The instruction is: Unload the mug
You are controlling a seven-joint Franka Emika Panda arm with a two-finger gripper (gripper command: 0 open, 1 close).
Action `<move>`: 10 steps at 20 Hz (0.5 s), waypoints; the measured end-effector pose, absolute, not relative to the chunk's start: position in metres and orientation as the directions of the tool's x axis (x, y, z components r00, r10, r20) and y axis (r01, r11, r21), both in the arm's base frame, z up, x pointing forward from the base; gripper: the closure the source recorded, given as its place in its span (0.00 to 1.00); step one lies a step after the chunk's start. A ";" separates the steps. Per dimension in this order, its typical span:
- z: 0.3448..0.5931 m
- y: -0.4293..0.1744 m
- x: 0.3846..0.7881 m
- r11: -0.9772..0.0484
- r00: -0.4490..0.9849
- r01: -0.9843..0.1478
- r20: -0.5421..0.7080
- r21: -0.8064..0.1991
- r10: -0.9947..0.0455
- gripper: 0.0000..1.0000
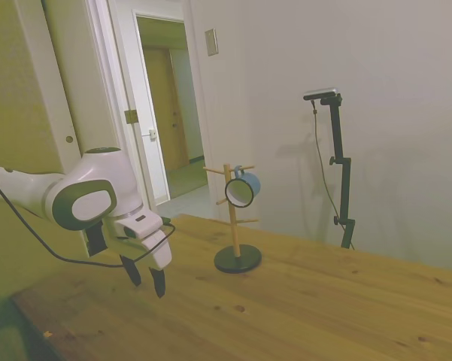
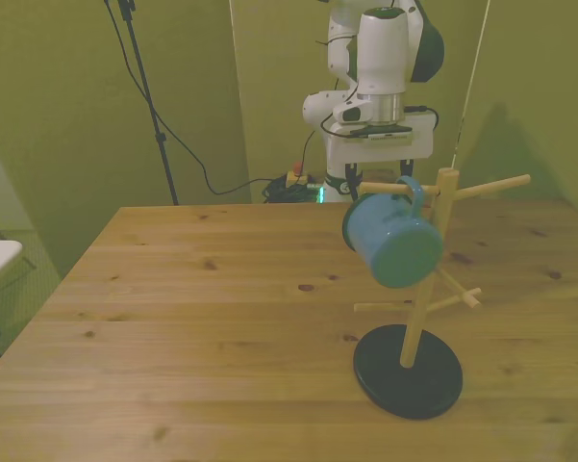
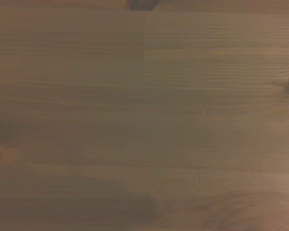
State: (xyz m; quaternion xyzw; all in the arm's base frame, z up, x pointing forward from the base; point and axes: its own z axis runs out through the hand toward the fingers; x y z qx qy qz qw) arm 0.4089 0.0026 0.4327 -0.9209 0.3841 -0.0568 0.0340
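Mug (image 2: 392,241) hangs on wooden rack (image 2: 421,298) peg; gripper (image 1: 147,280) open, well apart.

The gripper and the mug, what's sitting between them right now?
Nothing: in the side view only bare table separates the gripper from the mug hanging on its rack.

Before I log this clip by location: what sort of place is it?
Probably a room in a home or office used as a robot test setup: a wooden table, an open doorway to a hallway, and a mug hanging on a mug tree.
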 end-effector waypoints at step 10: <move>0.496 -0.007 0.461 -0.691 0.652 -0.674 0.229 -0.262 -0.723 0.00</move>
